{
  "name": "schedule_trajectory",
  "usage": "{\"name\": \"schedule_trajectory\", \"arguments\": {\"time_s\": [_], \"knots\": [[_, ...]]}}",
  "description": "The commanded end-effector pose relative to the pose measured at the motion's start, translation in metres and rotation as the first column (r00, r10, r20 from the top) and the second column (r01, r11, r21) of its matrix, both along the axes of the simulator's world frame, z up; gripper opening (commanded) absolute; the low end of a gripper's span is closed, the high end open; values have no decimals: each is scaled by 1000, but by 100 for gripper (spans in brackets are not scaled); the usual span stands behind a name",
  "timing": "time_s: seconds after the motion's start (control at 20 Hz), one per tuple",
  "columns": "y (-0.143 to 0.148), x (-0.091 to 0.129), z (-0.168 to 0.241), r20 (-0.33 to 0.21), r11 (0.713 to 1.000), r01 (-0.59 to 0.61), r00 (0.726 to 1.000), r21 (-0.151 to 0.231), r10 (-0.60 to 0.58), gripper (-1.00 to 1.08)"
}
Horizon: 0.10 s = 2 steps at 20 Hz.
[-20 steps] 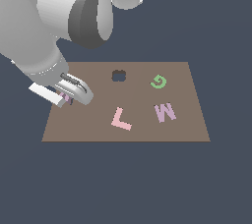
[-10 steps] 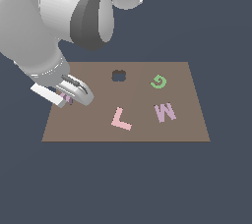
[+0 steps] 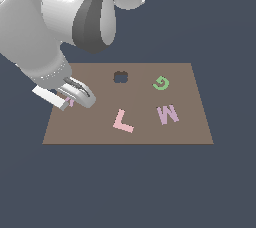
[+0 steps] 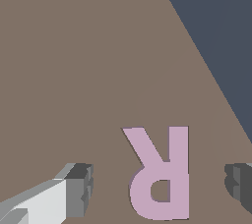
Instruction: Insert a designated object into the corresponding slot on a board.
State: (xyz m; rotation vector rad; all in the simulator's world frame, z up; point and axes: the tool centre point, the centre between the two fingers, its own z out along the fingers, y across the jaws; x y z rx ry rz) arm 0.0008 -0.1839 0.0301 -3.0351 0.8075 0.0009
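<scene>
Wrist view showed the jaws (image 4: 160,188) spread wide, straddling but not touching a pink letter R (image 4: 158,174) lying flat on the board (image 3: 190,122); they had dropped slightly.

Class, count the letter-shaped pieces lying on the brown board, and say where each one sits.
4. The R lies between the tool fingers at the exterior view's left; the L mid-front; the M right of it; the G behind the M.

Letters: four, namely one pink L (image 3: 122,121), one mauve M (image 3: 167,114), one green G (image 3: 161,83), one mauve R (image 4: 160,171). Board (image 3: 190,132): one. Slot (image 3: 120,77): one.
</scene>
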Motion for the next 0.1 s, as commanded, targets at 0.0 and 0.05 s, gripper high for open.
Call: {"name": "schedule_trajectory", "arguments": {"time_s": [0.0,0.05], "knots": [[0,0,0,0,1000,0,1000,0,0,100],[0,0,0,0,1000,0,1000,0,0,100]]}}
